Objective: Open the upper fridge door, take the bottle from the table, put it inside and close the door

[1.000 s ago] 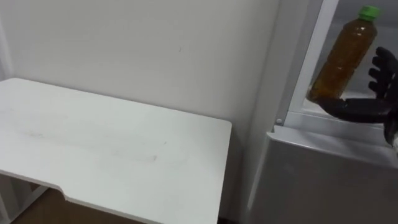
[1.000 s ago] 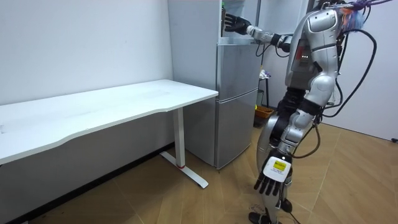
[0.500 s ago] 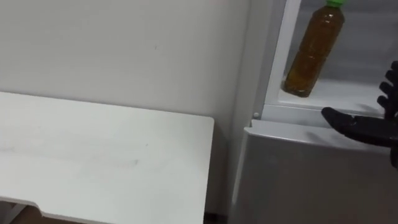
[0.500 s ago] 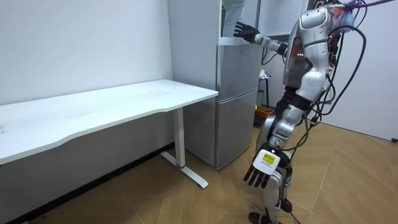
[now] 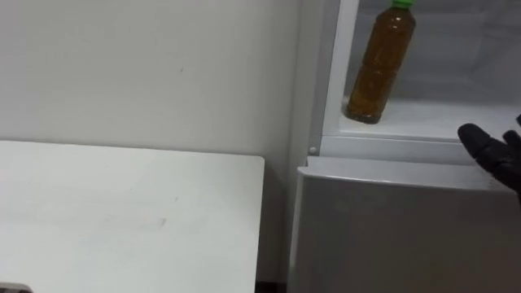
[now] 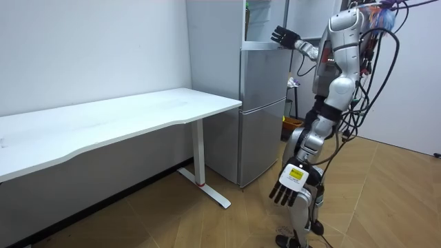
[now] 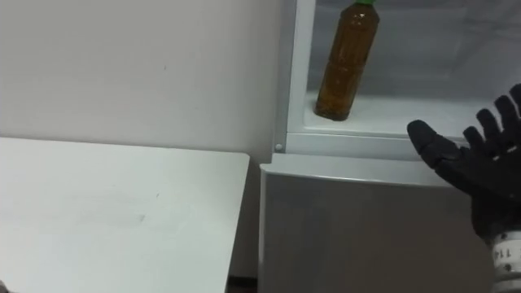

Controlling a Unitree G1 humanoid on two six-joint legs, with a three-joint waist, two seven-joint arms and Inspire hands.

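Observation:
The bottle (image 5: 381, 65) holds brown liquid under a green cap and stands upright at the left front of the upper fridge shelf (image 5: 431, 120), with nothing touching it. My right hand (image 7: 472, 163) is open, fingers spread, in front of the fridge, to the right of the bottle and lower, well apart from it. The room view has this right hand (image 6: 284, 36) raised at the open upper compartment. My left hand (image 6: 293, 186) hangs open by my thigh. I stand facing the fridge.
The lower fridge door (image 5: 391, 232) is closed below the shelf. A white table (image 5: 122, 220) stands against the wall just left of the fridge. In the room view there is bare wooden floor (image 6: 386, 200) around me.
My right hand has let go of the tilted bottle and pulled back to the right and down. The bottle now stands upright on the shelf. The eye view has shifted.

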